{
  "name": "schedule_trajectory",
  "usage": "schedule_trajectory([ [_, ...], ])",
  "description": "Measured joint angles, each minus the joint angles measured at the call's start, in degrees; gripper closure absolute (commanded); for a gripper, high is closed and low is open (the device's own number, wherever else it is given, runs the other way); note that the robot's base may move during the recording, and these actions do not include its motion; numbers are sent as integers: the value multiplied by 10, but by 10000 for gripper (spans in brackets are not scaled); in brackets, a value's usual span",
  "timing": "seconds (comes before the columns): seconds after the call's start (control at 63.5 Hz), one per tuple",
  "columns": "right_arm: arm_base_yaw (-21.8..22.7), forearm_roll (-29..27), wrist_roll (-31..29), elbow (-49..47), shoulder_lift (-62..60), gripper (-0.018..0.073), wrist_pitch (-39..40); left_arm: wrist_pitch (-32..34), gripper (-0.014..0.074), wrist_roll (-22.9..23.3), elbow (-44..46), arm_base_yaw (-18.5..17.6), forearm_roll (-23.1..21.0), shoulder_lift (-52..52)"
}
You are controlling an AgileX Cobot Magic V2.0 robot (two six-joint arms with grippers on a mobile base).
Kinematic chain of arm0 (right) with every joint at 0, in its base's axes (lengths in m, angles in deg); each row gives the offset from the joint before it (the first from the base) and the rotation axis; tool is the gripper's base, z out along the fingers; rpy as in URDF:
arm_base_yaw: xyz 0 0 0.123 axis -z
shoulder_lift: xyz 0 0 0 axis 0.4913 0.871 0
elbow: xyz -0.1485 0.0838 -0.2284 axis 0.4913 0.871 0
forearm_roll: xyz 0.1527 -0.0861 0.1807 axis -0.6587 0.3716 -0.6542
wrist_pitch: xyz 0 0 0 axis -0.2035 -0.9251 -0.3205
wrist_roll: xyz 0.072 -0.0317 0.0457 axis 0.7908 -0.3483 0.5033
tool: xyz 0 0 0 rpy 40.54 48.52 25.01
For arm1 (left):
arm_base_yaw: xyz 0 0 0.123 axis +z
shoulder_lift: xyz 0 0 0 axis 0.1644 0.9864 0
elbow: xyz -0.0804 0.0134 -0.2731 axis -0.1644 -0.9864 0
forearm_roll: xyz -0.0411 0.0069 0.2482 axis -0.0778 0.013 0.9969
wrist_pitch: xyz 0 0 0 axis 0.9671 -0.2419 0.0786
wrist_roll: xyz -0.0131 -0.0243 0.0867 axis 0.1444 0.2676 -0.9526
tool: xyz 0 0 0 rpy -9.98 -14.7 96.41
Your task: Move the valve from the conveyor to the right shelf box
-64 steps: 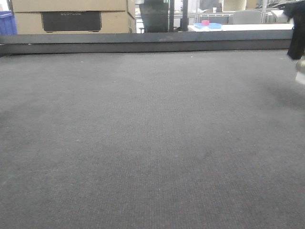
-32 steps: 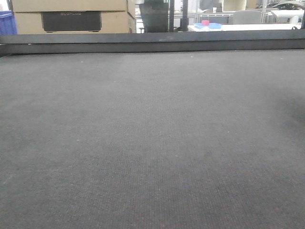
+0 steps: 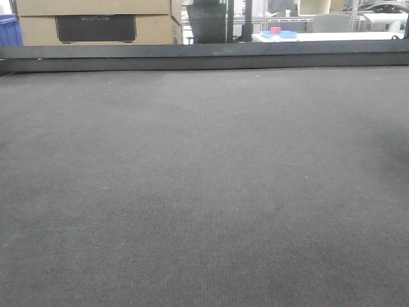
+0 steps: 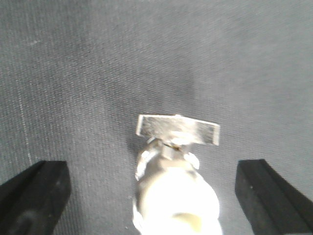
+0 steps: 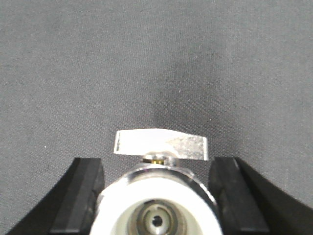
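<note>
Right hand [image 5: 156,169] clamps a valve [image 5: 156,203] above the surface [image 5: 146,58]. Left hand [image 4: 152,171] gapes wide around a second valve [image 4: 176,196].

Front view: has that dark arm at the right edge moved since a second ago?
Yes. It crossed the far rim of the conveyor at the right edge; now it is gone, out past that edge.

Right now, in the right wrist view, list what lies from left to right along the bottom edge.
One black finger → valve → the other black finger, all over the conveyor.
</note>
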State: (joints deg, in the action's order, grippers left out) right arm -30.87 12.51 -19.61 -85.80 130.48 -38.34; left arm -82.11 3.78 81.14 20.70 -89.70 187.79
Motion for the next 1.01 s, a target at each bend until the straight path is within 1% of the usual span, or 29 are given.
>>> schedule_trajectory([
  [0.378,0,0,0,1,0,712,8,1,15,-1,0,0,5,14],
  [0.488,0,0,0,1,0,712,16,-8,16,-1,0,0,6,15],
  [0.598,0,0,0,1,0,712,22,-9,48,-1,-7,0,6,15],
  [0.677,0,0,0,1,0,712,27,-10,121,-1,-16,0,5,15],
  [0.724,0,0,0,1,0,712,29,-12,194,-1,-20,0,5,17],
  [0.74,0,0,0,1,0,712,29,-12,206,-1,-21,0,4,17],
  [0.866,0,0,0,1,0,712,32,-13,437,-1,-22,0,-2,19],
  [0.882,0,0,0,1,0,712,32,-13,481,-1,-22,0,-2,19],
  [0.945,0,0,0,1,0,712,33,-12,600,-3,-22,0,-2,19],
  [0.976,0,0,0,1,0,712,34,-12,701,-3,-22,0,-3,19],
  [1.008,0,0,0,1,0,712,35,-11,707,-3,-22,0,-4,19],
])
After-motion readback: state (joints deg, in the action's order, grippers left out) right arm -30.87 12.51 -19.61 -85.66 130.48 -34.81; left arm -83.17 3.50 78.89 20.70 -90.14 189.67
